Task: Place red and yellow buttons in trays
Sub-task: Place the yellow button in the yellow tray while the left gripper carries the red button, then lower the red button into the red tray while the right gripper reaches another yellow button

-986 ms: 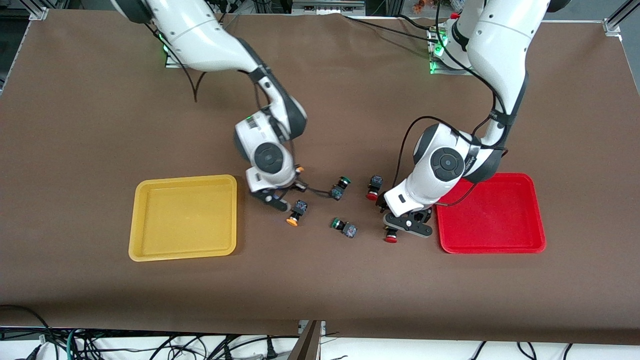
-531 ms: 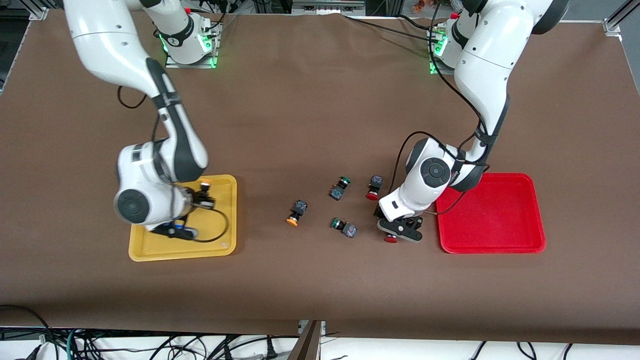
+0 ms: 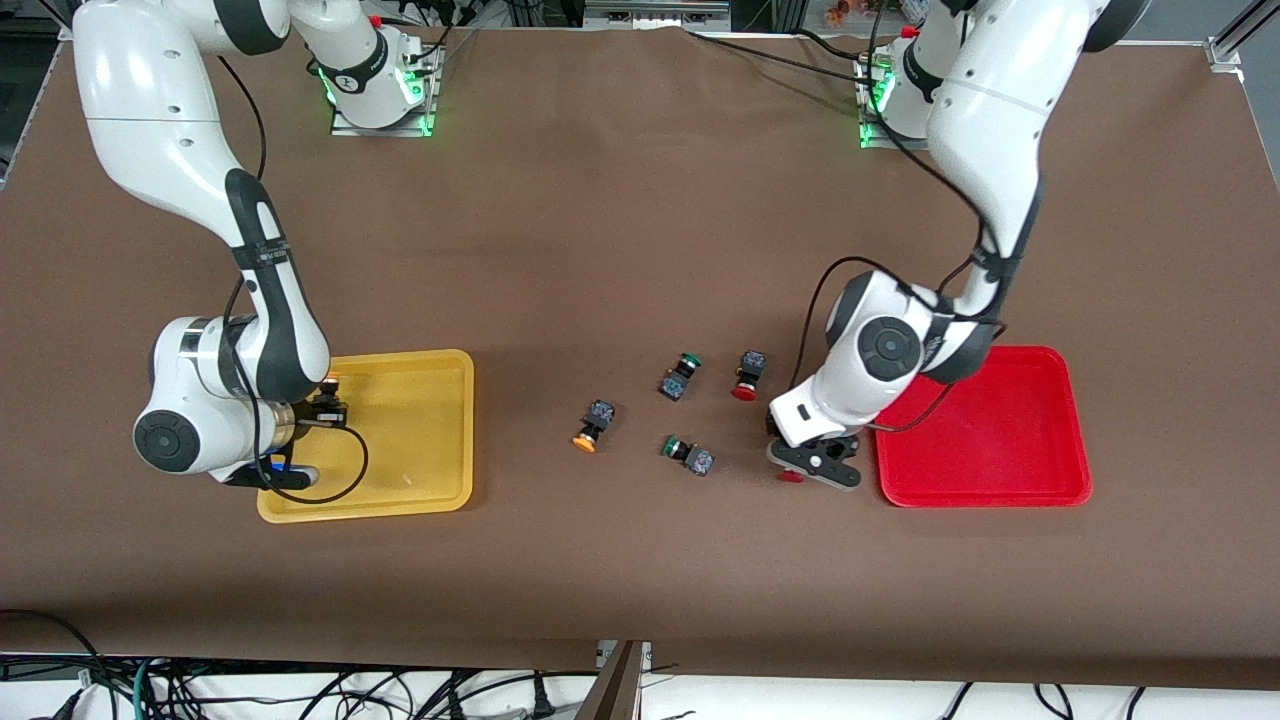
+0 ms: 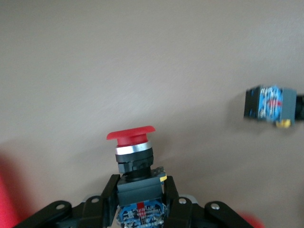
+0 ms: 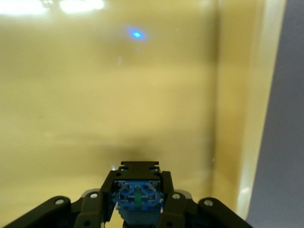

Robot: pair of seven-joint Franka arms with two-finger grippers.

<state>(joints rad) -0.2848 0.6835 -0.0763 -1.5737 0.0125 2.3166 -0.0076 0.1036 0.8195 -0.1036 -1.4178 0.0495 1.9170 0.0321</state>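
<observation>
The right gripper (image 3: 285, 470) hangs over the glossy yellow tray (image 3: 420, 495), pinched on a black-bodied button (image 5: 137, 197) (cap hidden), so release into the tray is due. One orange-capped button (image 3: 590, 428) lies mid-table on the matte brown cloth. The left gripper (image 3: 815, 468), just beside the red tray (image 3: 985, 495), clamps a red-capped button (image 4: 133, 147); it needs lifting across.

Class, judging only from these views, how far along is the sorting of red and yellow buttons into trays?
Done: nothing lies in either tray. In hand: the right gripper holds a button over the yellow tray; the left gripper grips a red button beside the red tray. Left: one yellow button, one red button.
</observation>
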